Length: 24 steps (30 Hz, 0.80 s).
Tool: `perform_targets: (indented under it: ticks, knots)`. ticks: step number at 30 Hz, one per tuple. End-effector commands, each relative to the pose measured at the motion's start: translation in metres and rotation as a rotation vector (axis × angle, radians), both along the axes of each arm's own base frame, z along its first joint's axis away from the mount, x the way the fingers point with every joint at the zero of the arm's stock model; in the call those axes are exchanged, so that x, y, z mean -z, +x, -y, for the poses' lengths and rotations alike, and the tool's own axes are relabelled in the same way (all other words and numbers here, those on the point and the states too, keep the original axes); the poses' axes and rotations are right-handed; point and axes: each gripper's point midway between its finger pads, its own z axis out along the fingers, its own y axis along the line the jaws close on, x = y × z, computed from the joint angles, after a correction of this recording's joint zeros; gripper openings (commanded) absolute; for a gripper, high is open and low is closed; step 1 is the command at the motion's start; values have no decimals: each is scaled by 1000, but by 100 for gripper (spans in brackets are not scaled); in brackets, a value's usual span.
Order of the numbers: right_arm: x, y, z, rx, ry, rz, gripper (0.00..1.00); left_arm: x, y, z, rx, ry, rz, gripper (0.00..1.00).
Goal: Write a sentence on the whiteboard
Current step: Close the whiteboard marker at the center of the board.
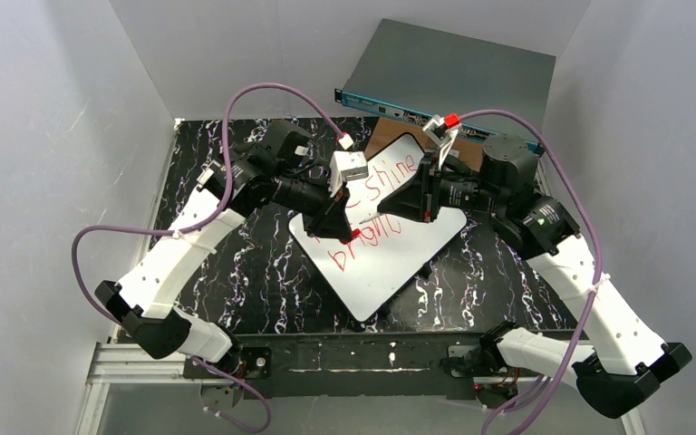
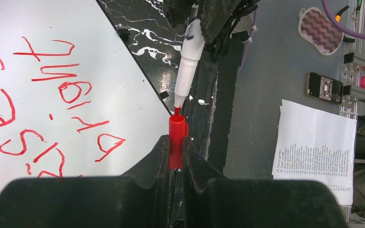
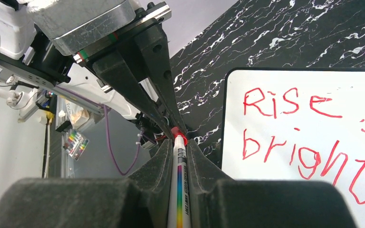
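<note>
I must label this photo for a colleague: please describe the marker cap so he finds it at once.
Find the whiteboard on the black marbled table. Close to it, the left claw pinches the cap, a short red tube facing the marker. That neighbour is long and white.

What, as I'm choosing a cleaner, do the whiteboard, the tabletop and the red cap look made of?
Whiteboard: smooth, glossy white coated panel with a soft sheen; melamine or painted steel, I can't tell which. Tabletop: black with white marble veins, flat and even, so likely printed laminate or film rather than stone. Red cap: smooth moulded plastic, slightly shiny.
</note>
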Motion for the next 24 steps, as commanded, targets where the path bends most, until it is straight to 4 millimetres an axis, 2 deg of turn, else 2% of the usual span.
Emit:
perform_targets:
  ticks: [1,24]
  knots:
    - [-16,-2,-1,-3,38,36,1,-8,-7,-7,3,-13,16,0]
    - [10,0,-4,-14,-3,-29,1,-13,-4,-6,-5,-29,45,0]
